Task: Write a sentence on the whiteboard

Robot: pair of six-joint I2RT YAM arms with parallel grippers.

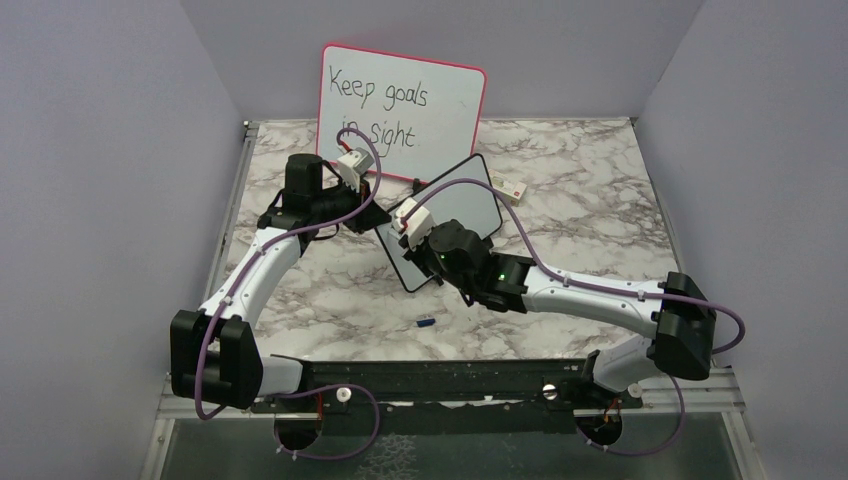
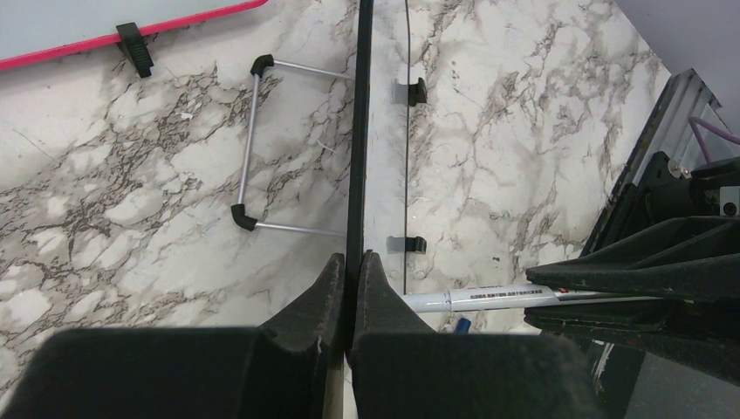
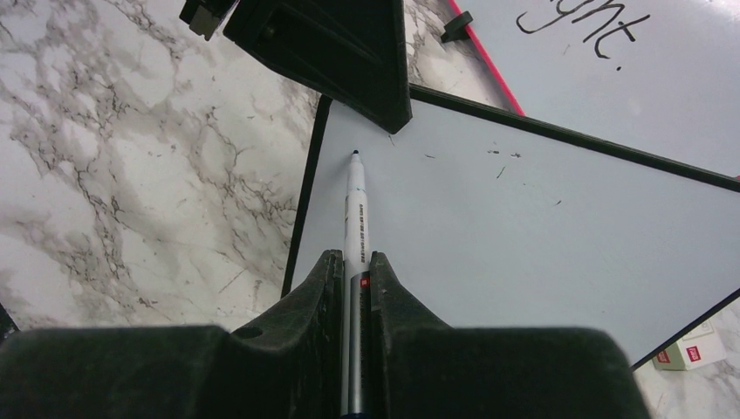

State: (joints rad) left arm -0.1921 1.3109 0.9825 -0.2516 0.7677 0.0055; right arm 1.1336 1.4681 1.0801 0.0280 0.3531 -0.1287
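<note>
The small black-framed whiteboard [image 1: 462, 205] is propped at a tilt in mid-table. Its face [image 3: 524, 236] is blank apart from a few dark specks, and no blue words show. My left gripper [image 2: 352, 259] is shut on the board's frame [image 2: 358, 131] near a corner, and its fingers [image 3: 349, 61] show at the top of the right wrist view. My right gripper [image 3: 352, 257] is shut on a white marker [image 3: 356, 201], whose tip rests at the board's face near that corner. The marker also shows in the left wrist view [image 2: 489, 298]. In the top view the left gripper [image 1: 384, 214] and the right gripper [image 1: 416, 238] are close together.
The larger pink-framed whiteboard [image 1: 400, 105] with black handwriting stands at the back. A blue marker cap [image 1: 424, 322] lies on the marble table [image 1: 600, 230] in front of the board. A small white box with red labels [image 1: 508, 187] lies behind it. A wire stand [image 2: 249, 148] is behind the board.
</note>
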